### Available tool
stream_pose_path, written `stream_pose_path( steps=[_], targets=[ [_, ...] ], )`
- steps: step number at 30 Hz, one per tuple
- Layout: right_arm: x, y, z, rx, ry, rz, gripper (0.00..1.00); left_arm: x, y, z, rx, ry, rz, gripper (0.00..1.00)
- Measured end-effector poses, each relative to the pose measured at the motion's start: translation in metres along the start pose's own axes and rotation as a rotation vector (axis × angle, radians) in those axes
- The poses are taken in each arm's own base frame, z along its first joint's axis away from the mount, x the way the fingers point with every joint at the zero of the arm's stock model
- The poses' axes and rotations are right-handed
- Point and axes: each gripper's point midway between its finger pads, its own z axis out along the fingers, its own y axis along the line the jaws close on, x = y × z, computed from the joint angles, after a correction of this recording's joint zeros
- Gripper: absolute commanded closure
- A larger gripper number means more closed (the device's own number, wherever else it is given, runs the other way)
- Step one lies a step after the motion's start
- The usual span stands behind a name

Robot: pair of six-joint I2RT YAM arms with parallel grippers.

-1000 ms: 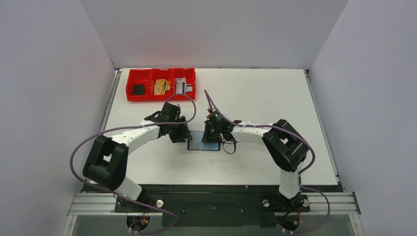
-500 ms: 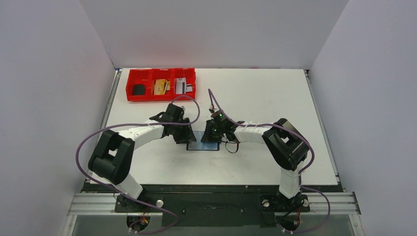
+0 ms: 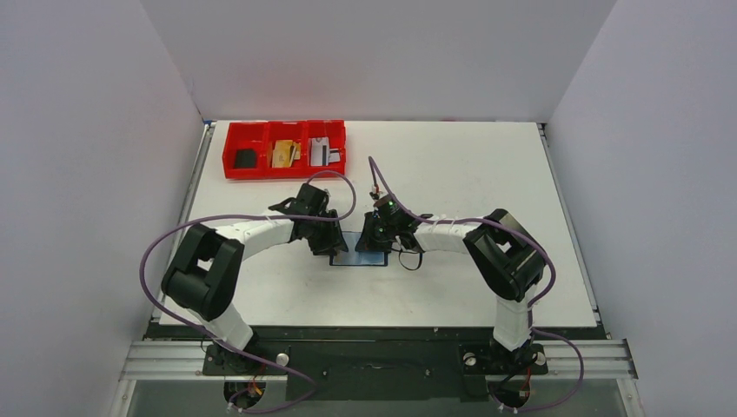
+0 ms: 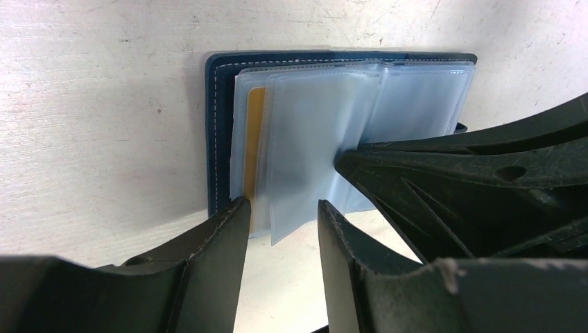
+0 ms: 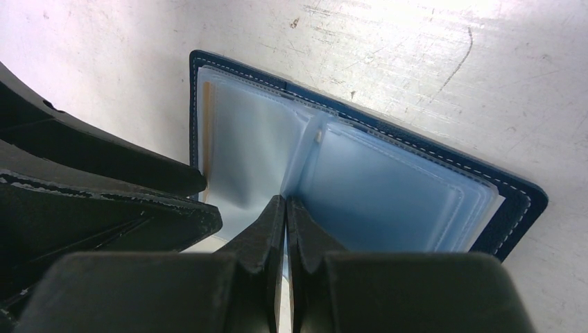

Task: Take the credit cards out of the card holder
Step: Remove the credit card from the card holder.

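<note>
Top external view: the left pincer [image 3: 330, 247] has slid right to the card holder [image 3: 361, 258], which lies open on the table [image 3: 487, 174]. The right pincer [image 3: 375, 238] stays over it. Only the left wrist view shows parted fingers straddling a tan-gold card [image 4: 256, 159]. The right wrist view shows fingers pressed together at the sleeves' fold.

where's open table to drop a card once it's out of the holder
Free: the table right of the red tray out to the right edge, and the near strip in front of the card holder. Crowded: the centre, where the left pincer and right pincer meet over it.
</note>
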Motion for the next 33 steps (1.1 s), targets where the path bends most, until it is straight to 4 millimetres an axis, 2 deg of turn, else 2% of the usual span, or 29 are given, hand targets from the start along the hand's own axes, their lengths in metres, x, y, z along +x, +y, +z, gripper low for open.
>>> stream_pose_path(
  steps=[13,22,26,28,31,32,33],
  targets=[
    [0.0,-0.001,0.0,-0.013,0.009,0.006,1.0,0.002,-0.013,0.006,0.033,0.012,0.028,0.62],
    [0.0,0.0,0.0,-0.019,0.012,0.008,1.0,0.001,-0.017,0.012,0.054,0.018,0.02,0.76],
    [0.0,0.0,0.0,-0.021,0.013,0.009,1.0,0.001,-0.018,0.015,0.061,0.022,0.009,0.88],
    [0.0,0.0,0.0,-0.023,0.014,0.011,1.0,0.002,-0.019,0.017,0.063,0.025,0.001,0.98],
    [0.0,0.0,0.0,-0.028,0.017,0.016,1.0,0.002,-0.019,0.018,0.062,0.028,-0.01,1.0],
    [-0.001,0.0,0.0,-0.028,0.017,0.016,0.98,0.002,-0.018,0.018,0.06,0.027,-0.012,1.0],
    [-0.001,0.0,0.0,-0.029,0.017,0.017,0.91,0.002,-0.018,0.018,0.058,0.025,-0.017,1.0]
  ],
)
